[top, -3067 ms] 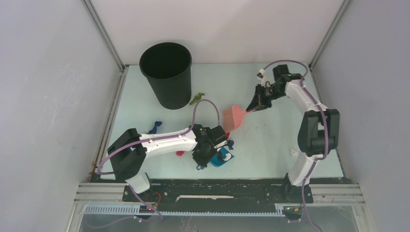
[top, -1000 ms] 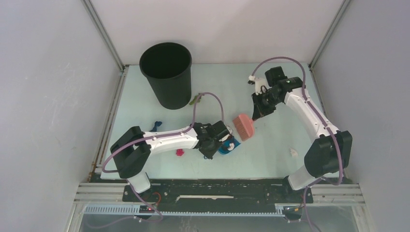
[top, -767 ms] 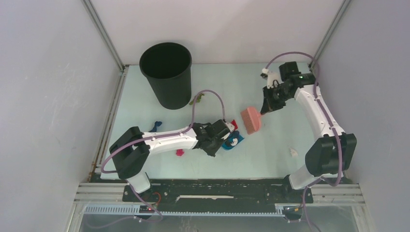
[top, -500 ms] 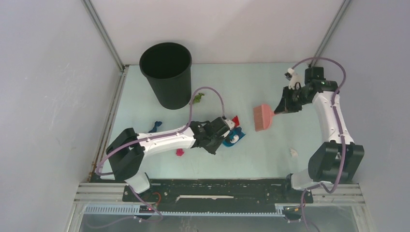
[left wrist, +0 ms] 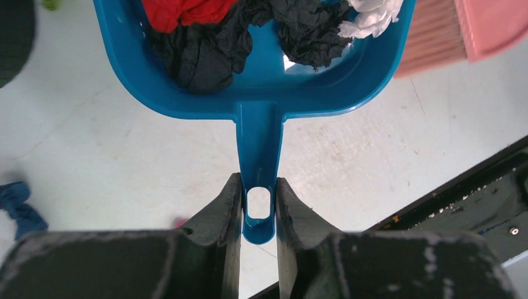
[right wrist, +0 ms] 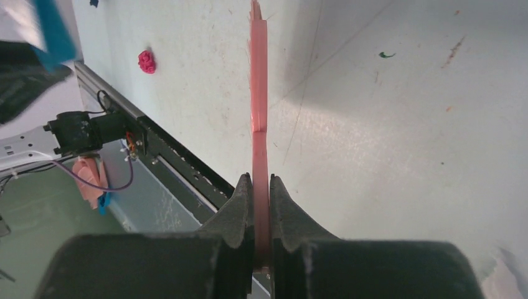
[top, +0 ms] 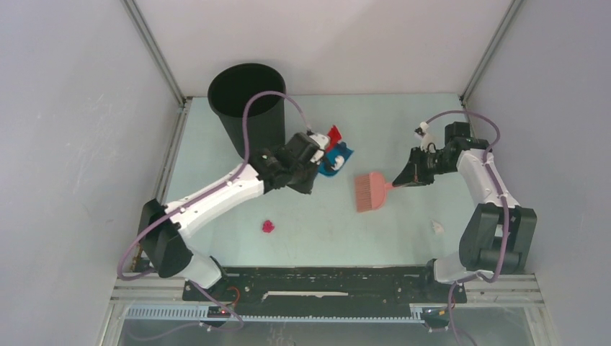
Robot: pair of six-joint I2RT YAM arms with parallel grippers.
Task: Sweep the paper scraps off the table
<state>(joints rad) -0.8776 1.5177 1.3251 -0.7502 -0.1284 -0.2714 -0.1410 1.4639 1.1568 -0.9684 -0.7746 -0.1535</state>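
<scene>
My left gripper (top: 315, 164) is shut on the handle of the blue dustpan (top: 339, 160) and holds it raised beside the black bin. In the left wrist view the gripper (left wrist: 258, 188) pinches the handle, and the dustpan (left wrist: 249, 93) holds a red scrap (left wrist: 180, 11), black scraps (left wrist: 205, 50) and a white scrap (left wrist: 373, 12). My right gripper (top: 403, 176) is shut on the handle of the pink brush (top: 369, 191), right of the middle of the table (top: 403, 122). The brush (right wrist: 258, 75) shows edge-on in the right wrist view. A magenta scrap (top: 268, 226) lies on the table at the near left.
The black bin (top: 248, 108) stands at the back left. A white scrap (top: 436, 227) lies near the right arm's base. A dark blue scrap (left wrist: 18, 208) and a green bit (left wrist: 50, 3) lie on the table under the left arm. Metal rails edge the table.
My left arm has lifted the loaded dustpan and carried it back towards the bin. My right arm has swung the brush right, then brought it back towards the table's middle.
</scene>
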